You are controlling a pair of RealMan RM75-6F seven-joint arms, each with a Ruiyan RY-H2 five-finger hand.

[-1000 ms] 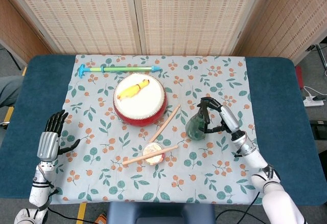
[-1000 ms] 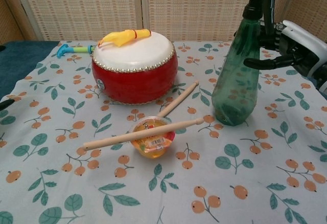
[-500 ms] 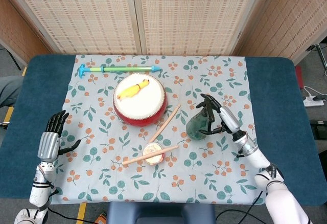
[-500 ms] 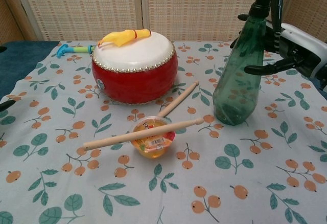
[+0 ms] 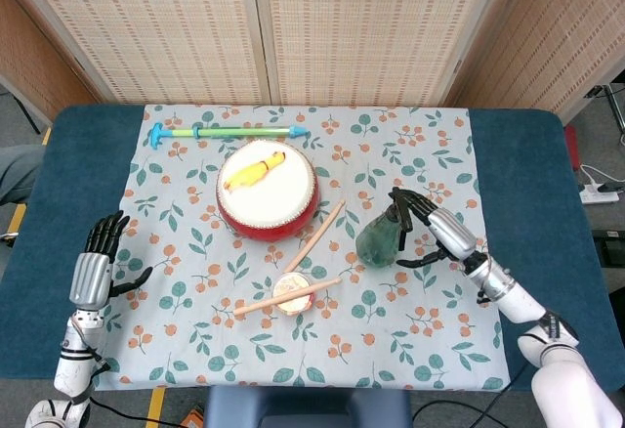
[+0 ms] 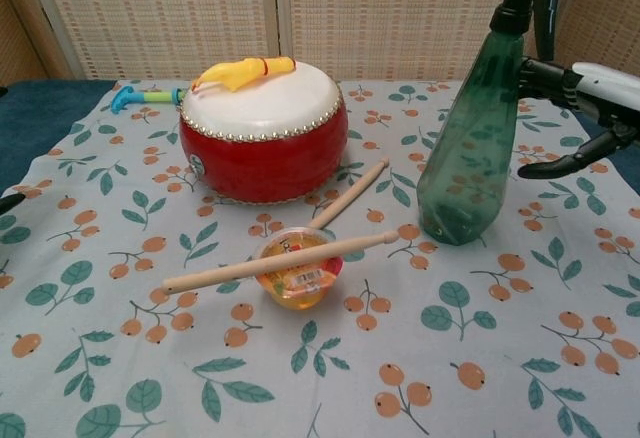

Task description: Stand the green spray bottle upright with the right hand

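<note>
The green spray bottle [image 6: 468, 136] stands upright on the patterned tablecloth [image 5: 410, 340], to the right of the red drum [image 5: 267, 192] and a little nearer to you than it. Your right hand [image 5: 436, 230] sits just right of the bottle with its fingers [image 6: 562, 162] spread and curled loosely; in the chest view there is a gap between the thumb and the bottle's body, so the hand holds nothing, though the uppermost fingers come very close to the bottle's neck and you cannot tell whether they touch it.

A yellow rubber chicken [image 5: 256, 169] lies on the drum's white skin. Two wooden drumsticks [image 6: 281, 263] lie in front of the drum, one resting across a small jelly cup [image 6: 296, 272], the other angled from the cup toward the drum's right side. Behind the drum lies a green and blue water squirter [image 5: 229, 132]. Your left hand [image 5: 98, 265] rests well left of the drum at the cloth's edge, fingers extended and apart, empty.
</note>
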